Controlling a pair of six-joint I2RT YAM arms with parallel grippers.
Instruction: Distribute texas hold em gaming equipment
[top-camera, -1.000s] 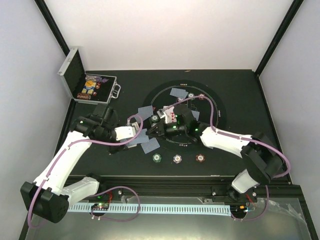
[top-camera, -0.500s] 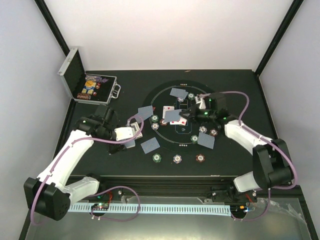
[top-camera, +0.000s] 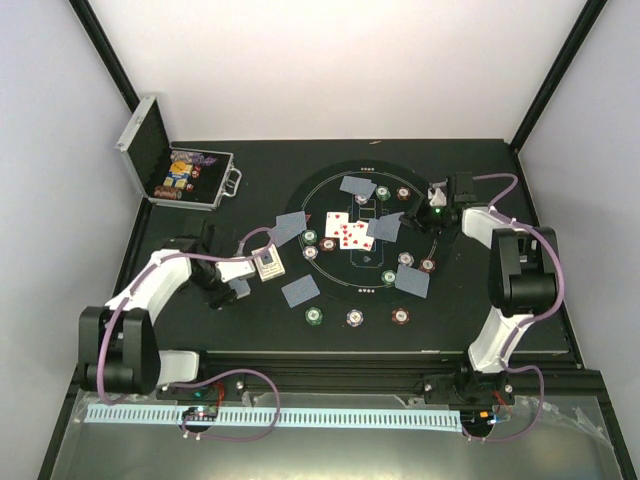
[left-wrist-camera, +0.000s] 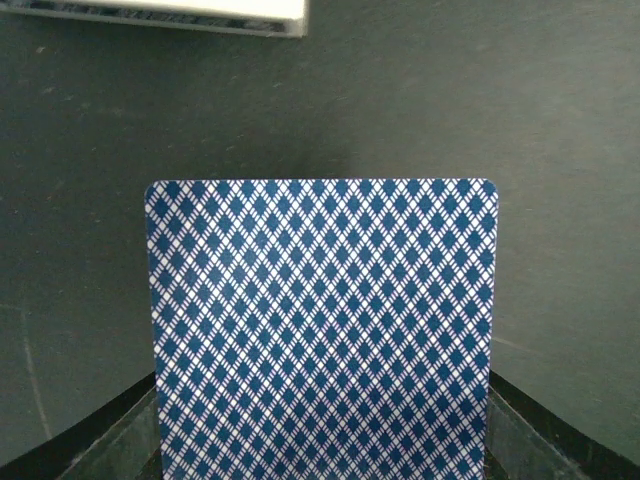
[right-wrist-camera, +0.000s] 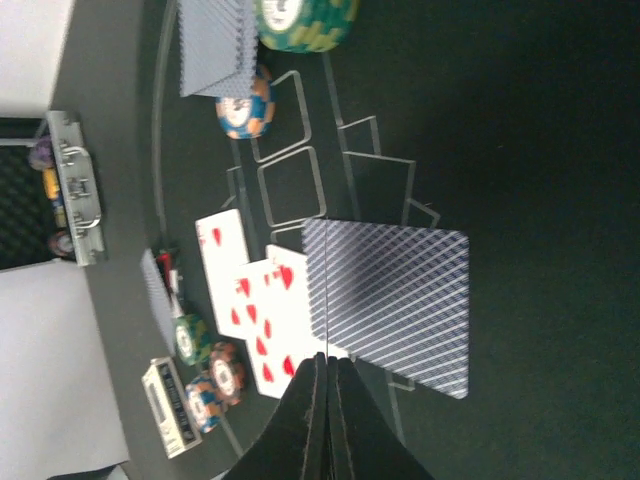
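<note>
Right gripper (right-wrist-camera: 326, 362) pinched shut on one face-down card (right-wrist-camera: 390, 300) | card juts left from fingertips, just beside face-up cards (top-camera: 347, 232) | left gripper (top-camera: 254, 268) clamped on deck (left-wrist-camera: 320, 330), well apart leftward | judgement: right arm nearer the placement.

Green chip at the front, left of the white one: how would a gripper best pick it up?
Probably from straight above, pinching the green chip across its round rim. It lies flat, apart from the white chip, with room either side.
</note>
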